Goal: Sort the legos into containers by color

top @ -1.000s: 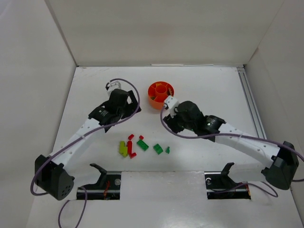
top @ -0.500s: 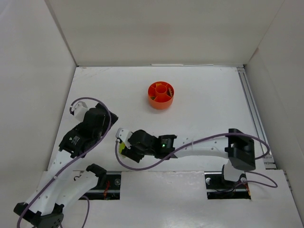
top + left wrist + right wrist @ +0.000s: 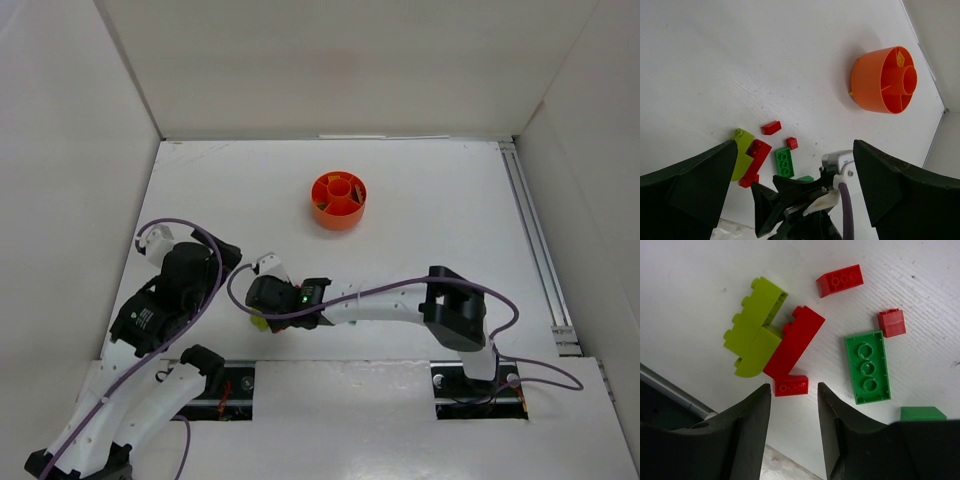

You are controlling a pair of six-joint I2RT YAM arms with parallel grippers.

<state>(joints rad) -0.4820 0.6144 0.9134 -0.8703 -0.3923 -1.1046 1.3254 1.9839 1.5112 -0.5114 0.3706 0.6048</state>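
The orange dish (image 3: 338, 200) stands at the table's middle back, and the left wrist view shows a yellow piece (image 3: 900, 59) inside the dish (image 3: 875, 82). The legos lie in a loose pile near the front. In the right wrist view they are lime bricks (image 3: 752, 325), a long red brick (image 3: 794, 340), a small red brick (image 3: 790, 386), two more red ones (image 3: 840, 280), a green plate (image 3: 867, 367) and a green piece (image 3: 922, 413). My right gripper (image 3: 793, 388) is open, low over the pile, its fingers either side of the small red brick. My left gripper (image 3: 795, 142) is open and empty, raised left of the pile.
White walls enclose the table on the left, back and right. A rail (image 3: 530, 230) runs along the right side. The right arm (image 3: 380, 300) stretches across the front, covering most of the pile from above. Only a lime brick (image 3: 259, 323) and bits of red and green peek out.
My right gripper left the dish and came down over the lego pile. My left arm swung back from mid-table to the near left.
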